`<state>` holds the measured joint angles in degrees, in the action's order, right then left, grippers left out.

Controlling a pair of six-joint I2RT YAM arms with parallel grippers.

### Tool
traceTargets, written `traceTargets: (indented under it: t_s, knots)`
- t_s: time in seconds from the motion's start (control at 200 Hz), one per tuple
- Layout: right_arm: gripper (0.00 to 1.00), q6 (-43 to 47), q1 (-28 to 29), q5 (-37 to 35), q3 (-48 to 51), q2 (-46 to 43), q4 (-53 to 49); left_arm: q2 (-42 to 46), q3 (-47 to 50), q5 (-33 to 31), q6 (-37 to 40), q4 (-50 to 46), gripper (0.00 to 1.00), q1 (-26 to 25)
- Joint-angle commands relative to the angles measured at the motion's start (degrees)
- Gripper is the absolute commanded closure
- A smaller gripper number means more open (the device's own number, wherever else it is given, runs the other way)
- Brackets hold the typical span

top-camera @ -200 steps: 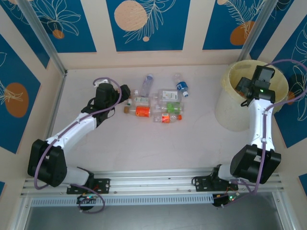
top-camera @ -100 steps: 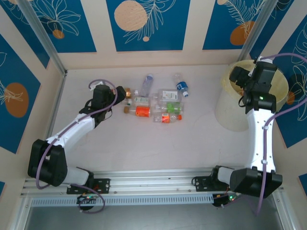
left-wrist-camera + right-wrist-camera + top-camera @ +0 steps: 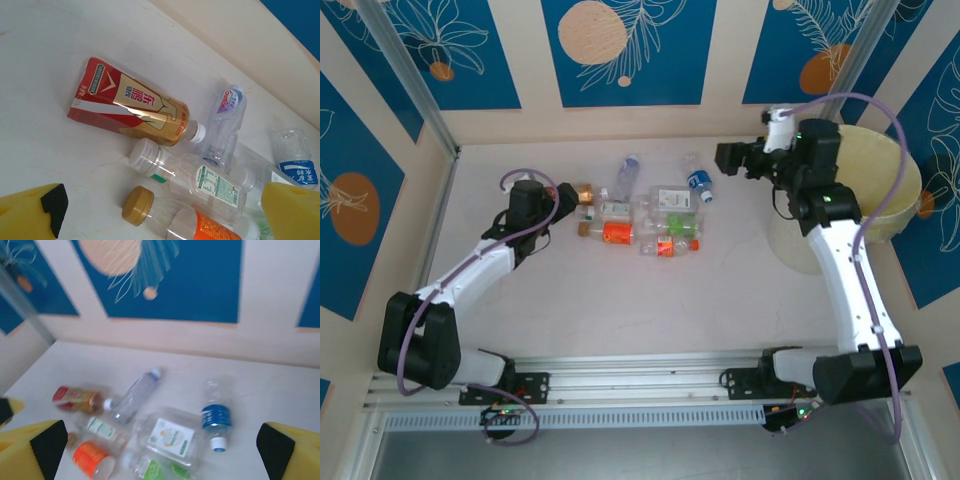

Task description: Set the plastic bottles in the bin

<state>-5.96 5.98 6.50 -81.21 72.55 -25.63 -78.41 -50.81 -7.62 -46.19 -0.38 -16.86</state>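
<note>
Several plastic bottles [image 3: 645, 215] lie in a cluster on the white table, left of the bin [image 3: 792, 240], a pale yellow tub at the right. My left gripper [image 3: 563, 193] is open and empty, just left of a copper-red bottle [image 3: 130, 107]. Between its yellow fingers [image 3: 30, 217] lie a white-capped clear bottle [image 3: 190, 172] and a gold-capped, orange-labelled one [image 3: 210, 227]. My right gripper [image 3: 730, 158] hangs open and empty above the table, left of the bin. Below it lie a blue-labelled bottle [image 3: 216, 417], a slim clear bottle [image 3: 135, 395] and a flat white-labelled bottle [image 3: 170, 435].
Blue-patterned walls [image 3: 620, 50] close the table at the back and both sides. A metal post [image 3: 415, 85] stands at the back left corner. The table's near half [image 3: 650, 300], between the two arms, is bare.
My right arm has swung out of the bin to the left, toward the bottles, with its jaws opening wider. My left gripper has drawn back slightly left, uncovering the copper-red bottle.
</note>
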Motion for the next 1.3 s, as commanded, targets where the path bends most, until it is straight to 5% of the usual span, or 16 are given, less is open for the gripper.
traceTargets:
  t_s: [0.0, 0.265, 0.41, 0.685, 0.905, 1.295]
  knots:
    - [0.01, 6.9, 2.0, 6.5, 1.3, 6.9, -5.7, 1.4, 2.0, 3.4, -0.4, 3.5, 0.00, 1.3]
    - [0.01, 6.2, 5.7, -6.3, -3.1, 25.0, -8.8, 0.6, 1.0, 6.8, 1.5, 2.3, 0.00, 1.7]
    - [0.02, 13.5, 6.5, -0.7, -5.1, 30.8, -9.8, 1.4, 1.3, 6.3, 1.7, 1.8, 0.00, 1.9]
    - [0.06, 31.5, 13.8, 9.0, -1.0, 33.8, -13.5, 2.3, 2.4, 5.3, 1.5, 1.8, 0.00, 2.3]
    - [0.07, 34.4, 16.8, 10.9, -2.4, 37.2, -19.7, 2.0, 2.6, 5.5, 1.3, 1.7, 0.00, 2.6]
    - [0.07, 35.5, 22.5, -0.6, 2.7, 36.8, -18.3, 1.6, 3.7, 5.9, 0.7, 2.1, 0.00, 3.0]
